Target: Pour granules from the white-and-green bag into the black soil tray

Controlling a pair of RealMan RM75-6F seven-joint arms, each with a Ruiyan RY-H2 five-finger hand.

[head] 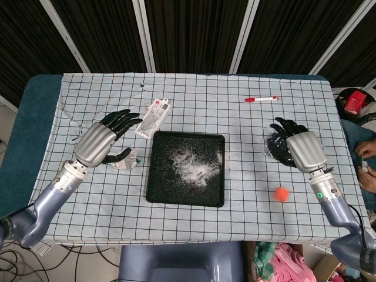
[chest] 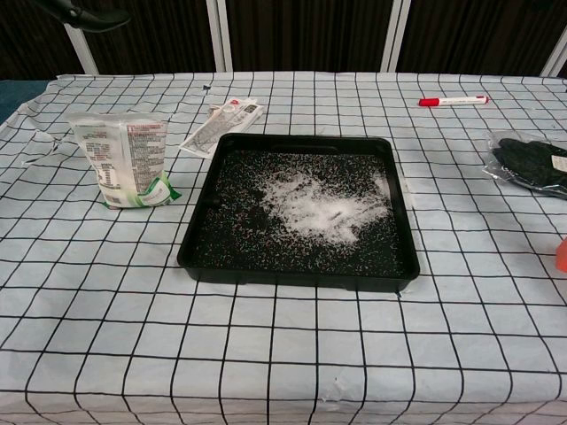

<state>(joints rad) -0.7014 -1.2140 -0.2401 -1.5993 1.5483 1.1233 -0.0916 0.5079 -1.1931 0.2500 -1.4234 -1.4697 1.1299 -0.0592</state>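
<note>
White granules already lie in the tray (chest: 199, 257), so pouring looks done: the bag (chest: 124, 159) stands just left of it, and both the left hand (head: 108, 138) and right hand (head: 296, 147) hang open, holding nothing, free to withdraw.

The surface (chest: 266, 354) wears a white cloth with a black grid. On it sits the black soil tray (chest: 301, 270), speckled, with a white patch of granules (chest: 319, 205) at its centre. At its nine o'clock stands the white-and-green bag (chest: 127, 159), with red print. A red-and-white marker (chest: 453, 101) lies at one o'clock, an orange cube (head: 282, 194) at four o'clock. Both hands, left (head: 106, 141) and right (head: 299, 148), are silver with black fingers (head: 126, 120).
</note>
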